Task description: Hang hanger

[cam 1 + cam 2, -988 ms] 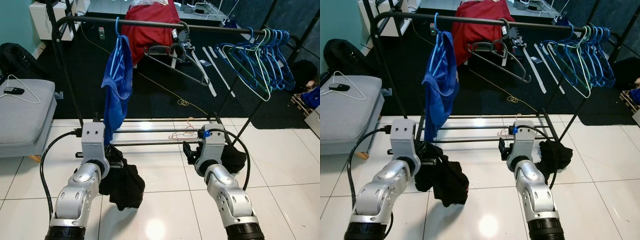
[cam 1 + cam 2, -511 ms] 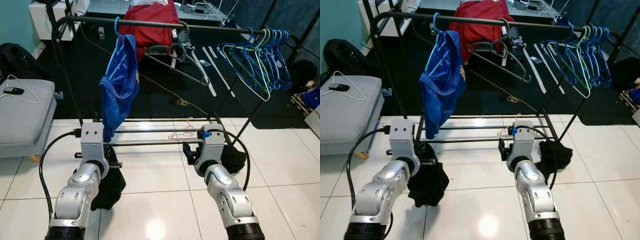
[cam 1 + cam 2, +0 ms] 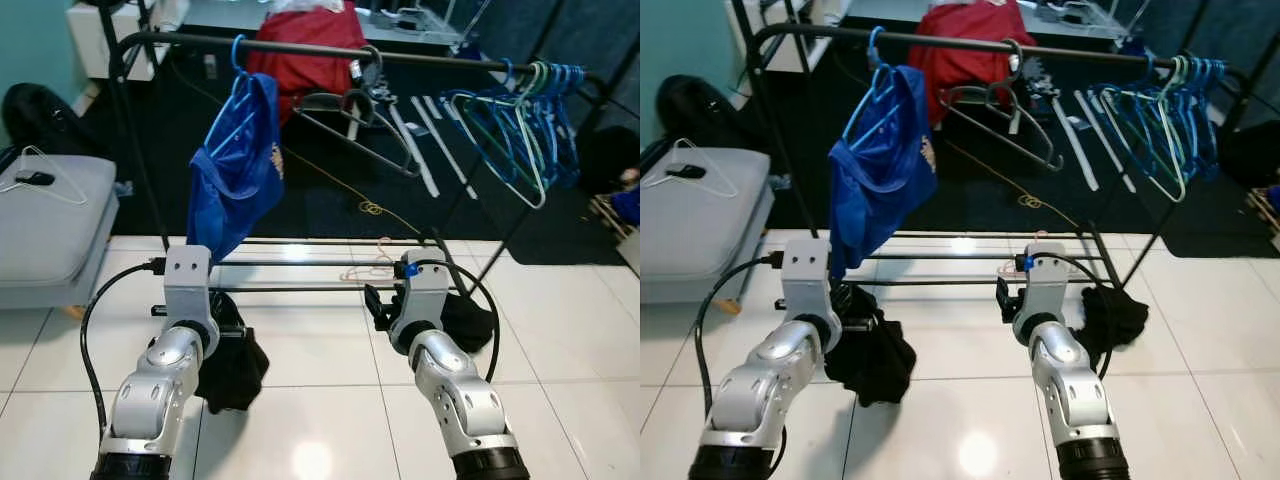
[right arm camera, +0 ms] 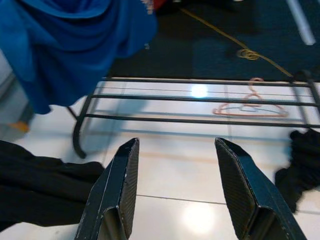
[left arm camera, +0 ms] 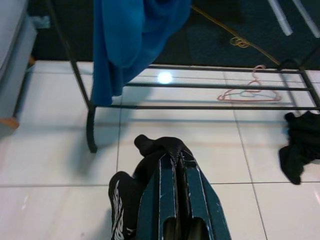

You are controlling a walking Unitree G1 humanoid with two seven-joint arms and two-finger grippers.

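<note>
A blue garment (image 3: 238, 170) hangs on a light blue hanger (image 3: 237, 55) from the black rail (image 3: 310, 46) of a clothes rack, swung out at an angle. My left gripper (image 5: 175, 157) is low in front of the rack, shut on a black garment (image 3: 236, 365) that dangles over the white tiles. My right gripper (image 4: 176, 144) is open and holds nothing, pointing at the rack's lower bars (image 4: 200, 100). A dark grey hanger (image 3: 352, 118) and several blue and green hangers (image 3: 525, 115) hang further right on the rail.
A pink hanger (image 3: 365, 268) lies on the floor under the rack. Another black garment (image 3: 470, 315) lies by the rack's right foot. A grey seat (image 3: 50, 225) with a white wire hanger (image 3: 40, 180) stands at the left. Red cloth (image 3: 305, 50) sits behind the rail.
The blue garment has turned on its hanger to face me more, spreading wider. The black garment in my left gripper has swung and bunched closer under the wrist. The right arm has hardly moved.
</note>
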